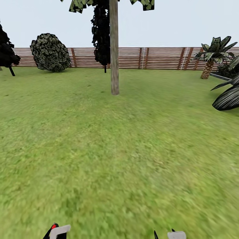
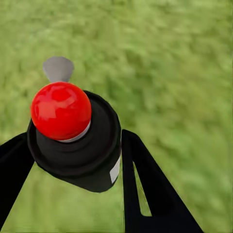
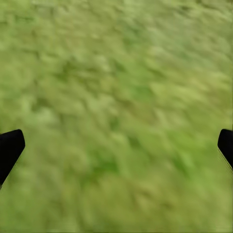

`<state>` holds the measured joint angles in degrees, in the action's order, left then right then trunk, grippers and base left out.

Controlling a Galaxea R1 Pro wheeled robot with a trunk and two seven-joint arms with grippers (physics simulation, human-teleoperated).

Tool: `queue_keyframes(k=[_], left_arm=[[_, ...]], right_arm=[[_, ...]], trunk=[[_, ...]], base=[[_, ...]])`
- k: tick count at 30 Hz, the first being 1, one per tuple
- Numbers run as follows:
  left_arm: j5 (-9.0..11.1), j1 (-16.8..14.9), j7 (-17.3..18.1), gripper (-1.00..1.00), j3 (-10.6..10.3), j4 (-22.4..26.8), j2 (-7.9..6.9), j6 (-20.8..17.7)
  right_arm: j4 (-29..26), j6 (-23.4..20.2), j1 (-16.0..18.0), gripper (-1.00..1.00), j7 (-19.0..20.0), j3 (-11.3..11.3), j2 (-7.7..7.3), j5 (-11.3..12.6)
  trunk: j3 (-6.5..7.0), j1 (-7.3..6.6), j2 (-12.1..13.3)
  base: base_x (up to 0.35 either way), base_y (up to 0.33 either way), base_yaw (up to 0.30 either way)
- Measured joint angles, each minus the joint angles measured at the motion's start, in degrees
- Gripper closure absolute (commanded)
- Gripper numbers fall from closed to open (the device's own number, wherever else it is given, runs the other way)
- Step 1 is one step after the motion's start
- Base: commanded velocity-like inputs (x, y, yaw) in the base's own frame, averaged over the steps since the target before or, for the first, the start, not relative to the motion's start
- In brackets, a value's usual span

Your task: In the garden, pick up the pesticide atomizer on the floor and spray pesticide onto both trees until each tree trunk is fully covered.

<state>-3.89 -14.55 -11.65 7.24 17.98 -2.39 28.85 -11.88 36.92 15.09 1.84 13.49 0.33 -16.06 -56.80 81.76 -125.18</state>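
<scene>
One tree trunk (image 1: 114, 49), a smooth grey-tan column, rises from the garden lawn (image 1: 116, 149) straight ahead, its leaf crown cut off by the frame's upper edge. The pesticide atomizer (image 2: 77, 141), a dark bottle with a red ball top and a grey nozzle, sits clamped between the black fingers (image 2: 145, 189) of my left gripper (image 2: 73, 160), above grass. Its red top peeks in at the head view's lower edge. My right gripper (image 3: 116, 145) is open over bare grass, with its tips (image 1: 171, 234) also at the lower edge.
A brown slat fence (image 1: 159, 58) closes off the far side of the lawn. A round bush (image 1: 50, 52) stands far left, a dark conifer (image 1: 101, 33) behind the trunk, a short palm (image 1: 212, 54) and spiky dark leaves (image 1: 229, 96) at the right.
</scene>
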Motion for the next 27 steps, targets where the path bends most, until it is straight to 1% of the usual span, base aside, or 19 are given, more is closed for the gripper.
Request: queue_keyframes(k=[27], left_arm=[[0.0,0.0,0.02,1.0,0.0,-0.08,0.0,0.0]], right_arm=[[0.0,0.0,-0.01,-1.0,0.05,0.0,-0.01,-0.01]], trunk=[[0.0,0.0,0.0]], base=[[0.338,0.0,0.0]])
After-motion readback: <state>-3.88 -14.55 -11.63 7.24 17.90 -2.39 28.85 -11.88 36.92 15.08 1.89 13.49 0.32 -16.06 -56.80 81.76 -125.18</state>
